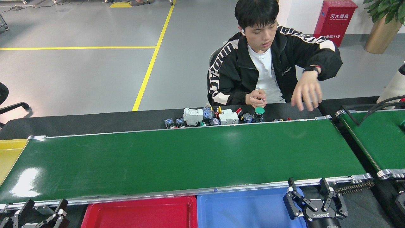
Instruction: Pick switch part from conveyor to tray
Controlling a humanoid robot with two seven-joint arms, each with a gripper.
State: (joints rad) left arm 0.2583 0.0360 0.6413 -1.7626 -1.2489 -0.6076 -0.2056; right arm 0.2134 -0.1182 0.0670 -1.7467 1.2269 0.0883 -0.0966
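Black metal fingers (294,190) of the right gripper (310,190) stand spread wide and empty above a smooth blue plastic tray (243,209); the left gripper (41,212) at the bottom corner is likewise parted, holding nothing. Beside the blue tray sits a red tray (139,213). Beyond, the glossy green conveyor (177,158) runs bare between silver rails. Boxy white, blue and green-capped switch parts (218,117) cluster on the black table behind it, before a seated person (269,57)
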